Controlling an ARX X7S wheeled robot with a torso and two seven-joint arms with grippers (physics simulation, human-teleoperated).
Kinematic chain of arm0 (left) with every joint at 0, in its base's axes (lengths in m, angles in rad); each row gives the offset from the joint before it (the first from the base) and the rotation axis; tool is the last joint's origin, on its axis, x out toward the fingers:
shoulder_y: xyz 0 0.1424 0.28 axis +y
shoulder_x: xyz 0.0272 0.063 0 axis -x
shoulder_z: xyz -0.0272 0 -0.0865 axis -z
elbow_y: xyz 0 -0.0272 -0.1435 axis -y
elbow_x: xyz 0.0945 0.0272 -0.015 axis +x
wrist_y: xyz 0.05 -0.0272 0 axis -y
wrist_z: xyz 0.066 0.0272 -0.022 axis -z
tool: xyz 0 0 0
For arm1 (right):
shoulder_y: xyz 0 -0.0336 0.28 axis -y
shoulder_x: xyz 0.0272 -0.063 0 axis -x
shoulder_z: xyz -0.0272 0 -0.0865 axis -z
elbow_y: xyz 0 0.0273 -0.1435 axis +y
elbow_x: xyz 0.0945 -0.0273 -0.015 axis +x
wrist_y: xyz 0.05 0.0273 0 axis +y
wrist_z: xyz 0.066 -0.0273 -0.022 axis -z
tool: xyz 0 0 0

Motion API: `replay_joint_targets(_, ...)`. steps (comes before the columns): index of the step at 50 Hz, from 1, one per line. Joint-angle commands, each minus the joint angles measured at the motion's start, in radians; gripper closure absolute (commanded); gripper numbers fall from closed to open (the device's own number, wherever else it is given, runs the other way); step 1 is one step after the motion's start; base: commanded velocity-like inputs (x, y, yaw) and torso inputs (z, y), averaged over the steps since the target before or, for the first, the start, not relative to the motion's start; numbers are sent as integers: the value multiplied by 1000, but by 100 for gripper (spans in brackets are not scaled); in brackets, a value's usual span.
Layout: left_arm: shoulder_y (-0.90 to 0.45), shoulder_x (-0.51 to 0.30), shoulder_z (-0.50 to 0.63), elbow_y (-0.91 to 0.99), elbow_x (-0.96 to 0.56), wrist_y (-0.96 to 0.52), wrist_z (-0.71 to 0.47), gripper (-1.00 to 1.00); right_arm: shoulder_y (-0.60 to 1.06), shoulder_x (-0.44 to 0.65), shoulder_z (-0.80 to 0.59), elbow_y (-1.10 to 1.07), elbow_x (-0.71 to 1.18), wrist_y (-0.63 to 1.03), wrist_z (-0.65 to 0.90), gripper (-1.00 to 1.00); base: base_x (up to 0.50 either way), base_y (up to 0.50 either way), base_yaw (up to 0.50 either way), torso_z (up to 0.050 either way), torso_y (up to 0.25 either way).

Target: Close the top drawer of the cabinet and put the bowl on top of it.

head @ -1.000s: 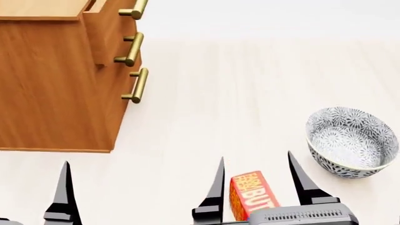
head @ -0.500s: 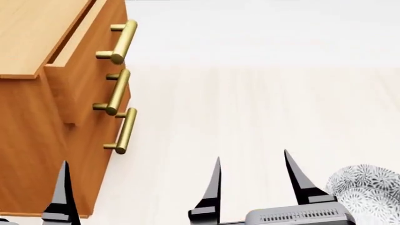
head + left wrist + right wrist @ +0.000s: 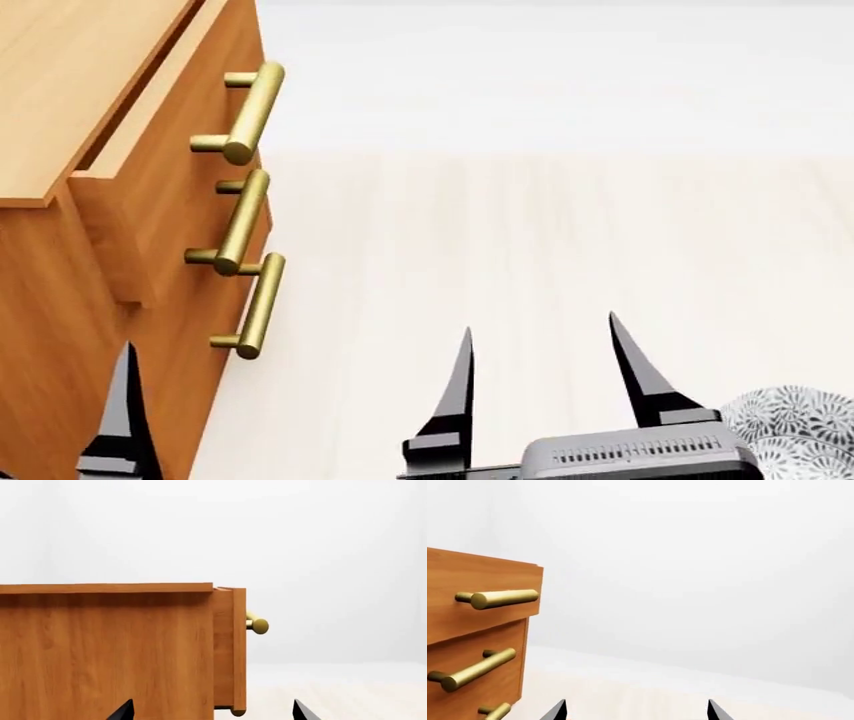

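Cabinet (image 3: 54,300) at head view's left, top drawer (image 3: 167,150) pulled slightly out (brass handle (image 3: 247,110) untouched), bowl (image 3: 794,430) on table at lower right beside right gripper (image 3: 541,370), spread and empty, left gripper (image 3: 210,711) likewise spread, facing the cabinet's side

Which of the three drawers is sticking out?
The top orange-brown wooden drawer: its front juts past the two lower drawers, leaving a gap under the cabinet top.

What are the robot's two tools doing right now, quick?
Left tool: open, holding nothing.
Right tool: open, holding nothing.
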Motion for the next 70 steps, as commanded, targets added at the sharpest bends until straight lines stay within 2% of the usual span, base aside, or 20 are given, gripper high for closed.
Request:
replay_joint_targets(1,11,-13,2,16,-8,4,-13,-100,87,2,6,40,15,66,-3,-100,0,0,0,0,0)
replay_joint_targets(11,18,-21,7,30,-14,6,-22,-100,433,-12,-23,209,5,283,-31,-100,0,0,0,0,0)
replay_joint_targets(15,22,-25,10,39,-15,5,-27,-100,543,-34,-51,303,-6,312,-35,-100,0,0,0,0,0)
replay_joint_targets(18,22,-28,12,45,-16,1,-30,-100,591,-47,-65,357,-11,316,-35,-100,0,0,0,0,0)
replay_joint_targets(19,24,-30,9,59,-22,-6,-32,-100,707,-84,-87,489,-20,316,-38,-100,0,0,0,0,0)
replay_joint_targets(27,26,-39,8,73,-33,-12,-37,-100,850,-125,-117,679,-30,280,-33,-100,0,0,0,0,0)
replay_joint_targets(28,21,-39,9,58,-35,-9,-34,-100,956,-208,-245,829,-77,140,-17,-100,0,0,0,0,0)
replay_joint_targets(30,24,-41,11,58,-33,-5,-34,-100,976,-205,-271,1050,-52,121,1,-100,0,0,0,0,0)
replay_joint_targets(46,20,-51,13,54,-43,2,-41,-100,1034,-206,-361,1152,48,63,51,-100,0,0,0,0,0)
replay_joint_targets(52,21,-55,14,54,-46,3,-43,-100,1119,-211,-523,1312,215,-53,112,-100,0,0,0,0,0)
replay_joint_targets(58,12,-61,7,36,-51,6,-45,-100,1231,-212,-879,1512,563,-254,200,-100,0,0,0,0,0)
replay_joint_targets(63,0,-65,0,21,-58,3,-46,-100,1282,-212,-1187,1573,844,-383,253,-100,0,0,0,0,0)
replay_joint_targets(67,0,-69,-4,21,-65,4,-46,-100,1292,-212,-1290,1561,931,-423,270,-100,0,0,0,0,0)
replay_joint_targets(70,-2,-70,-5,14,-69,7,-45,-100,1288,-212,-1310,1552,944,-432,273,-100,0,0,0,0,0)
